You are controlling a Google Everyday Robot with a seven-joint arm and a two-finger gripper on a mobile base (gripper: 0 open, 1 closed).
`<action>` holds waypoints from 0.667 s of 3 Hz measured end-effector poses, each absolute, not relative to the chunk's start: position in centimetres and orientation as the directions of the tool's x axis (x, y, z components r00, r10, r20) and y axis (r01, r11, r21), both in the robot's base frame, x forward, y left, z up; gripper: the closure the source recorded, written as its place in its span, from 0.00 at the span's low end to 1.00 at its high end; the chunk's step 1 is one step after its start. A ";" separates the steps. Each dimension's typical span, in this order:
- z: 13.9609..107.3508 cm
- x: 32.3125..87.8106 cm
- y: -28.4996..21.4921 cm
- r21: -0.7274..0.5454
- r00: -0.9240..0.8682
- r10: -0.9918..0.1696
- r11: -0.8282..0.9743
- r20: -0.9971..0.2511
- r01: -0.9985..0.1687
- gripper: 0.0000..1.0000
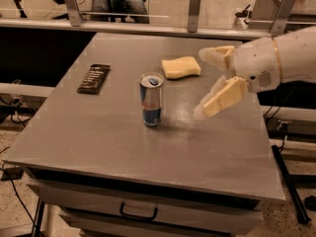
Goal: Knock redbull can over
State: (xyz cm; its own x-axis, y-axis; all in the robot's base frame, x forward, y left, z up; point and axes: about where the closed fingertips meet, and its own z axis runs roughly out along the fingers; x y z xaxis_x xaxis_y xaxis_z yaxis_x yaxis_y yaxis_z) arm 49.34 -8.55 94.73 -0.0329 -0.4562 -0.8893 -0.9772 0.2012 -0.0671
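Observation:
The redbull can (pixel 151 99) stands upright near the middle of the grey table (pixel 98 137), silver and blue with a red logo and a silver top. My gripper (pixel 199 83) is to the right of the can, above the table, on a white arm coming in from the right edge. Its two cream fingers (pixel 219 98) point left toward the can and are spread apart, with nothing between them. The gripper is a short gap away from the can and does not touch it.
A yellow sponge (pixel 181 66) lies behind the can, just left of the upper finger. A flat black remote-like bar (pixel 94 78) lies at the left. A metal rail (pixel 148 26) runs behind the table. A drawer with a handle (pixel 138 214) is below the front edge.

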 end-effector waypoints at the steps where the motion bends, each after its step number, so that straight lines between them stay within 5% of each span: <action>1: 95.4 49.0 -7.7 -0.045 -0.036 -0.388 0.198 -0.921 -0.979 0.00; 2: 95.1 48.9 -7.4 -0.037 -0.030 -0.340 0.190 -0.940 -0.981 0.00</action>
State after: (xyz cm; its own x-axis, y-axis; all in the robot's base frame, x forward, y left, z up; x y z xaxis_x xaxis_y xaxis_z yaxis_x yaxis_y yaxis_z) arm 48.94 -7.37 95.06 -0.0300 -0.3401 -0.9399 -0.9811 0.1901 -0.0374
